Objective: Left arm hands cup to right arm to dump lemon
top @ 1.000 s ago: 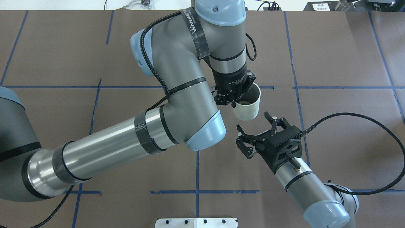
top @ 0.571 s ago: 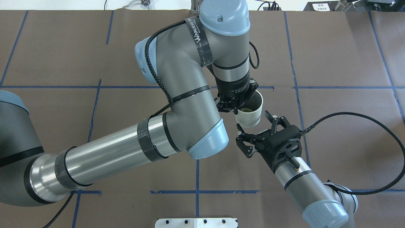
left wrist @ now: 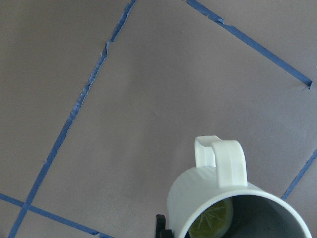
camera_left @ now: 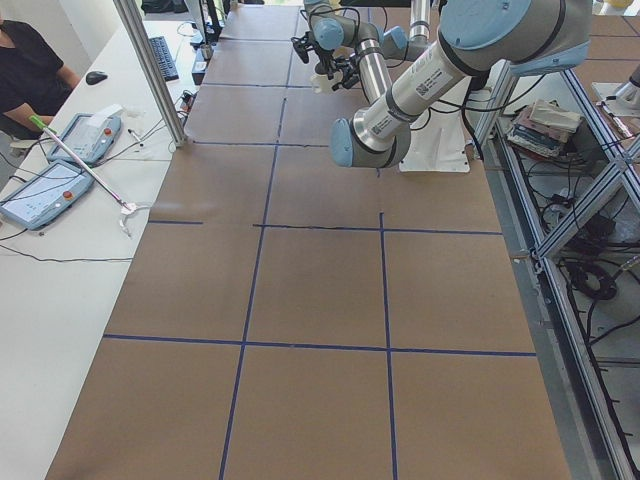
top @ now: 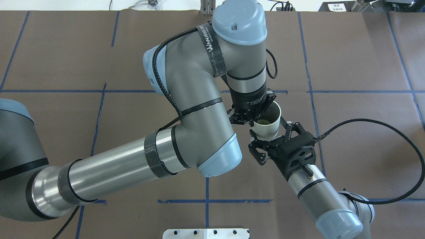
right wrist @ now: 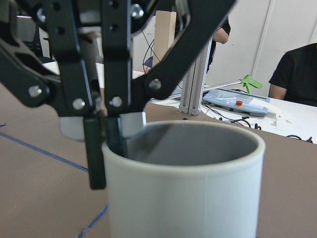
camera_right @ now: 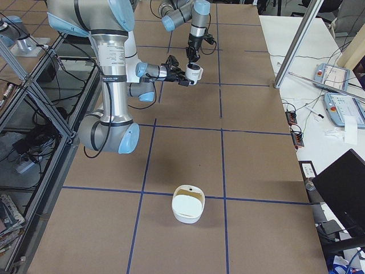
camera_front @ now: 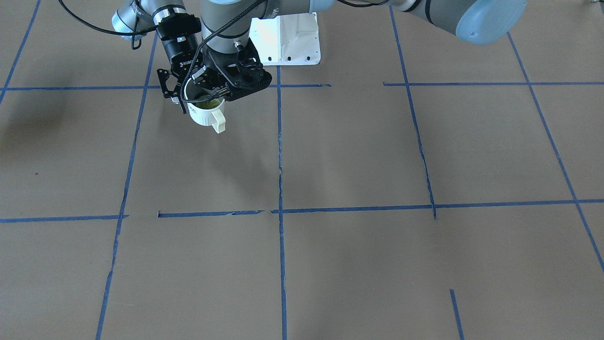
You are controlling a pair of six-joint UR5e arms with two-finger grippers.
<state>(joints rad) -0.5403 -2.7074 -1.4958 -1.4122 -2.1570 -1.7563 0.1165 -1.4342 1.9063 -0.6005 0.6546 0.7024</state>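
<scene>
From the left edge of the overhead view, the left arm (top: 186,109) reaches across the brown, blue-taped table (top: 365,59). Its forearm rises to a bent elbow and its wrist points straight down. The left gripper (top: 251,120) is clamped on the rim of the cup (top: 265,132), with one finger inside the grey interior and one against the outer wall. (The right wrist camera shows the pinch plainly, its pads (right wrist: 131,125) squeezing the wall between them.)

The cup hangs upright, lifted off the table, a little to the robot's right of the centre tape line. The lemon (top: 263,122) lies on the cup's bottom, a pale yellow-green patch against the grey. The squarish handle (camera_front: 218,123) points away from the robot, toward the front-facing camera.

Next comes the right gripper (top: 268,128), which approaches level from the robot's side of the cup. Its jaws stand wide apart and hold nothing — one thin finger lies on either side of the cup's lower body. The pictures do not show whether either finger touches the ribbed wall.

Behind the gripper the right arm (top: 315,189) slants off toward the overhead view's lower right. A black cable (top: 398,132) loops out from the gripper's housing over the table.

Well beyond all this toward the table's right end, seen only in the exterior right view, a white tub (camera_right: 187,216) sits on the paper.
</scene>
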